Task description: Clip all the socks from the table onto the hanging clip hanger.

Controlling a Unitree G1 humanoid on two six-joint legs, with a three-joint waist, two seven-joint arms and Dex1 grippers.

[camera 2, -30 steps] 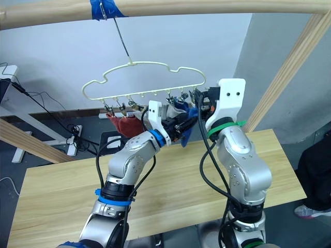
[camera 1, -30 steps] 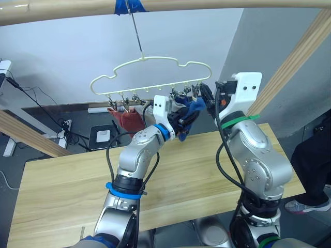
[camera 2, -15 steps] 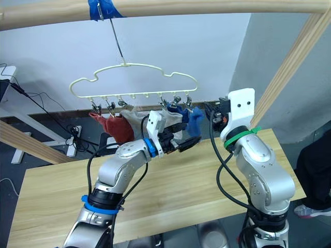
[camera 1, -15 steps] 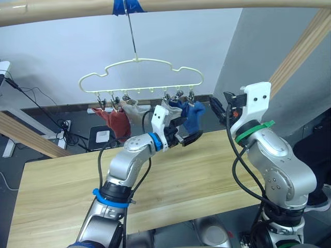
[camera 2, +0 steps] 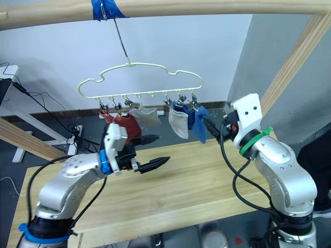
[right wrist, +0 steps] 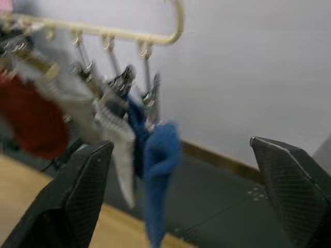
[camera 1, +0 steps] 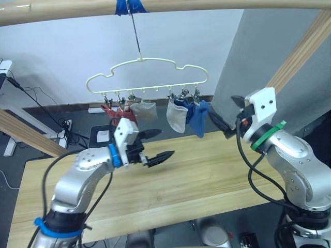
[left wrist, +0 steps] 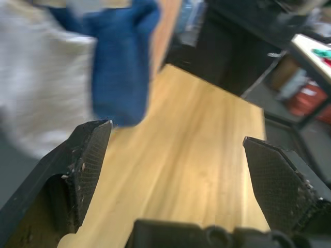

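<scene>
So your table (camera 1: 207,170) of light wood planks shows no sock on the part in view, and the work looks finished or very nearly so: the socks hang from the clip hanger (camera 1: 147,77), none in either claw. You can count two rust red socks (camera 1: 116,114) at the robot's left end, a light grey sock (camera 1: 145,110) beside them, a second grey sock (camera 1: 177,114) past a bare gap in the bar, and blue socks (camera 1: 199,118) at the right end, bunched so the pair is hard to separate. The hanger's long axis runs left to right, roughly along the table's length, hook up to the taped pole (camera 1: 155,6); each sock hangs downward, the first grey one tilted sideways. Your left gripper (camera 1: 155,145) is spread wide and empty over the table, below the socks. Your right gripper (right wrist: 181,170) is likewise released, pointing at the blue socks, apart from them.
</scene>
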